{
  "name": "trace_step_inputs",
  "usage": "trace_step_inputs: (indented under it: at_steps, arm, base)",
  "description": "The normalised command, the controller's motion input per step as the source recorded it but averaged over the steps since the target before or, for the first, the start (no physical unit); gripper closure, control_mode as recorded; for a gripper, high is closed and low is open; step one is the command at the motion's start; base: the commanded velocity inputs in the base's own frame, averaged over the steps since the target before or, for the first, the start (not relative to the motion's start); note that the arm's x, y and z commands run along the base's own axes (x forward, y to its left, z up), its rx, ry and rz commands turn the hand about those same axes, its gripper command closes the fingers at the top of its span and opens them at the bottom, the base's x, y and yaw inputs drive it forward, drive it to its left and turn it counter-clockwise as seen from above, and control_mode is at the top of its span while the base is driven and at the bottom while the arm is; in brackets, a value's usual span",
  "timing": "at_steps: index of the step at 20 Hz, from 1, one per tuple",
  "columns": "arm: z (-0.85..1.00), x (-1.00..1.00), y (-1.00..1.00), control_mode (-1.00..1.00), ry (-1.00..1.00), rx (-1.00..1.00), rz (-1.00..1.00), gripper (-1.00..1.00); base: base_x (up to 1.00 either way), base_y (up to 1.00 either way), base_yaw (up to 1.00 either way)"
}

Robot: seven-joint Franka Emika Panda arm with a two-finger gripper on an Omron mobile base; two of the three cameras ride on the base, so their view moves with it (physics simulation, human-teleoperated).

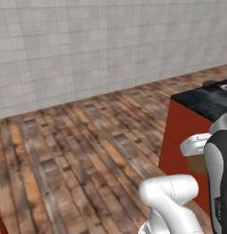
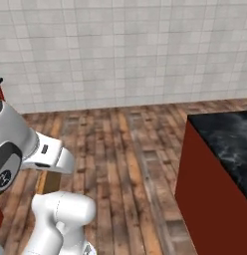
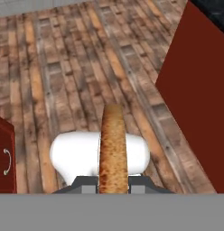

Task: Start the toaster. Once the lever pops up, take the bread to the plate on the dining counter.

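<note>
End effector (image 3: pixel 113 188) clamped on the bread (image 3: pixel 113 149), slice edge-on between the fingertips, carried above the wooden floor (image 1: pixel 78 151), counter (image 2: pixel 227 134) with its red base (image 3: pixel 199 90) off to the right, tiled wall (image 2: pixel 125 50) behind

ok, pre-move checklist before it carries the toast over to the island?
1. Bread clamped edge-on in the end effector: ok.
2. End effector shut on it: ok.
3. Dining counter in sight ahead to the right: ok.
4. Plate located: cannot tell, just a dark shape at the counter's far edge.
5. Wooden floor toward the counter free: ok.
6. Arm well short of the red cabinet base: ok.
</note>
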Motion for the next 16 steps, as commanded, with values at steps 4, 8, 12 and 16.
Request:
trace_step_inputs:
  at_steps: [4,8,12,16]
  arm:
    - [0.00,0.00,0.00,1.00,0.00,0.00,0.00,1.00]
    - [0.00,0.00,0.00,1.00,0.00,0.00,0.00,1.00]
    - [0.00,0.00,0.00,1.00,0.00,0.00,0.00,1.00]
    - [0.00,0.00,0.00,1.00,0.00,0.00,0.00,1.00]
  base:
    - [1.00,0.04,0.00]
    - [1.00,0.00,0.00]
    - [1.00,0.00,-0.05]
    - [1.00,0.00,-0.19]
